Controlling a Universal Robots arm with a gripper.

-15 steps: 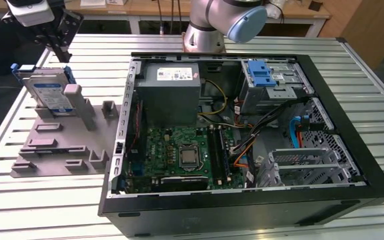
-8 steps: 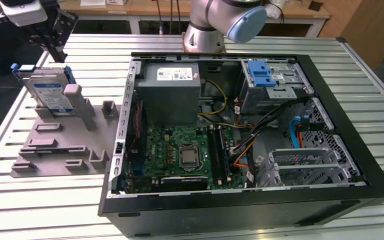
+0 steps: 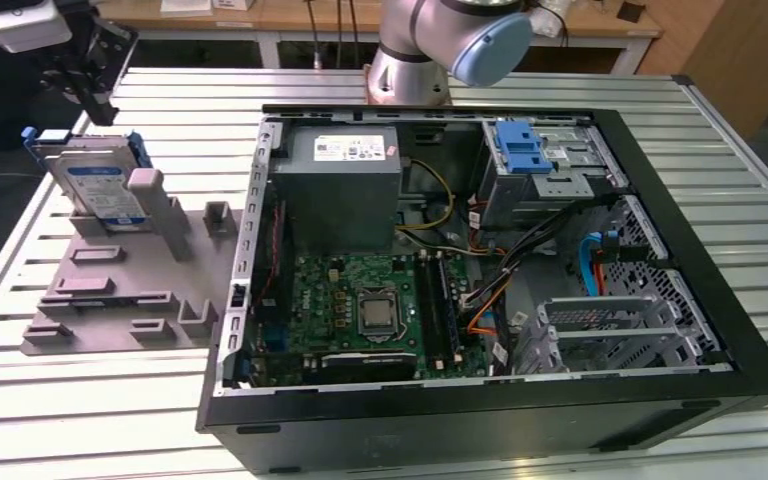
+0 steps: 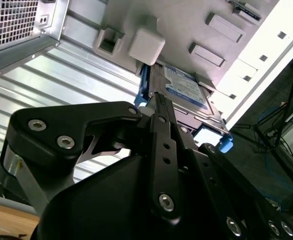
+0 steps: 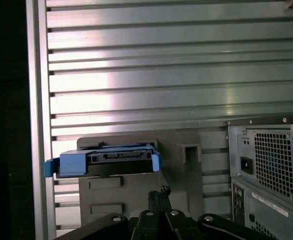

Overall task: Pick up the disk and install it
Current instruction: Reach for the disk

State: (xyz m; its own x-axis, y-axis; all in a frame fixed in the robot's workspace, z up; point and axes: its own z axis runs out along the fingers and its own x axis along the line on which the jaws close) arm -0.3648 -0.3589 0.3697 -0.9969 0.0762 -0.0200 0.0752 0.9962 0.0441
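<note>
The disk (image 3: 101, 190) stands on edge in a grey holder (image 3: 131, 290) on the exterior view's left, beside the open computer case. It is silver with a white-and-blue label and a blue rail frame. My gripper (image 3: 95, 108) hangs above and a little behind it, apart from it, shut with nothing between its fingers. In the first wrist view the disk (image 5: 106, 162) shows edge-on with the gripper (image 5: 160, 191) just off it. In the second wrist view the gripper (image 4: 155, 97) points at the disk (image 4: 186, 87) in the holder (image 4: 186, 25).
The black computer case (image 3: 491, 420) lies open on the slatted metal table (image 3: 77, 420). Inside are a grey power-supply box (image 3: 344, 180), the green board and a silver cage with a blue latch (image 3: 524, 150). The arm's base (image 3: 418, 60) stands behind the case.
</note>
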